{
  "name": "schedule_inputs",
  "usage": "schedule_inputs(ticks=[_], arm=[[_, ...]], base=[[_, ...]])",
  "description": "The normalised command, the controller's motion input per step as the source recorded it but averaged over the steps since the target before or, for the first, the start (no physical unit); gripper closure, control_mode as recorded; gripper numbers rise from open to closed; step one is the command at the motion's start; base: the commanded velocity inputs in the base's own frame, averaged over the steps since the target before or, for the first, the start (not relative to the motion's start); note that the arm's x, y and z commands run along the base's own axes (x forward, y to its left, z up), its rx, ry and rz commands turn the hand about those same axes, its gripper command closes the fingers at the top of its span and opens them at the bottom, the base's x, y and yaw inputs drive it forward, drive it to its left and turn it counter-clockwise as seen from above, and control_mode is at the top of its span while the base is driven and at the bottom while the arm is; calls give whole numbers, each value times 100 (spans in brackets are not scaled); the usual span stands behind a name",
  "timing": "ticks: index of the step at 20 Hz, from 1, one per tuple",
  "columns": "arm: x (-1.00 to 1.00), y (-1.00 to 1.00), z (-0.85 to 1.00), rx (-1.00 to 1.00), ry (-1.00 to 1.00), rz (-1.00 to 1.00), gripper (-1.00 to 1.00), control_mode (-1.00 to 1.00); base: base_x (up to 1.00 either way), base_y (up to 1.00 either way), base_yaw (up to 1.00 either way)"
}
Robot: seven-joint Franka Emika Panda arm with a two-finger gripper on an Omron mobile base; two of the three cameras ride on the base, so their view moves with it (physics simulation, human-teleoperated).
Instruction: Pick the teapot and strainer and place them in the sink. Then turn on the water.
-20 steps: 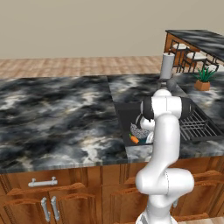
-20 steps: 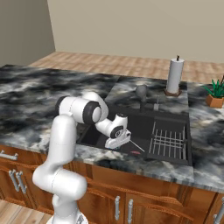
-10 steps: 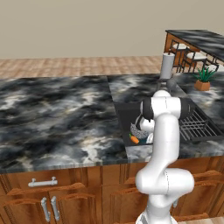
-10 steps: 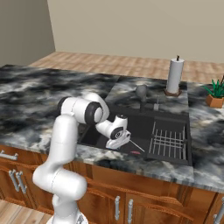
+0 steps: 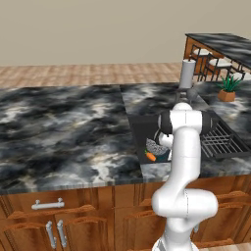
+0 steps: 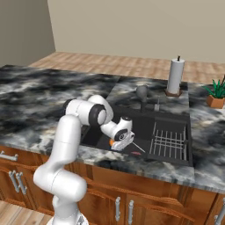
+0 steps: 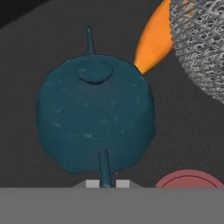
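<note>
Inside the sink (image 6: pixel 173 124), one orange carrot-like item (image 7: pixel 154 41) lay touching the strainer (image 7: pixel 199 41) and just beside the teapot (image 7: pixel 95 113); one red disc (image 7: pixel 189 179) sat near the pot's lower side. On the surface (image 5: pixel 59 132) stood one paper towel roll (image 6: pixel 175 77) and one plant (image 6: pixel 216 93), well apart from the basin. End effector (image 6: pixel 124 139) hung low in the sink, jaws around the teapot's handle, with the teapot directly ahead of it. One teapot, one strainer, one faucet (image 6: pixel 143 96).
</note>
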Motion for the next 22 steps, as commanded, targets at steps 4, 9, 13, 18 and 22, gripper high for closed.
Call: schedule_inputs(ticks=[4, 9, 13, 18, 22], arm=[[11, -1, -16, 1, -6, 6, 100, -100], [1, 0, -20, 0, -4, 6, 100, -100], [0, 0, 0, 0, 0, 1, 100, -100], [0, 0, 0, 0, 0, 0, 100, -100], [0, 0, 0, 0, 0, 0, -100, -100]], base=[[0, 0, 0], [0, 0, 0], [0, 0, 0], [0, 0, 0], [0, 0, 0]])
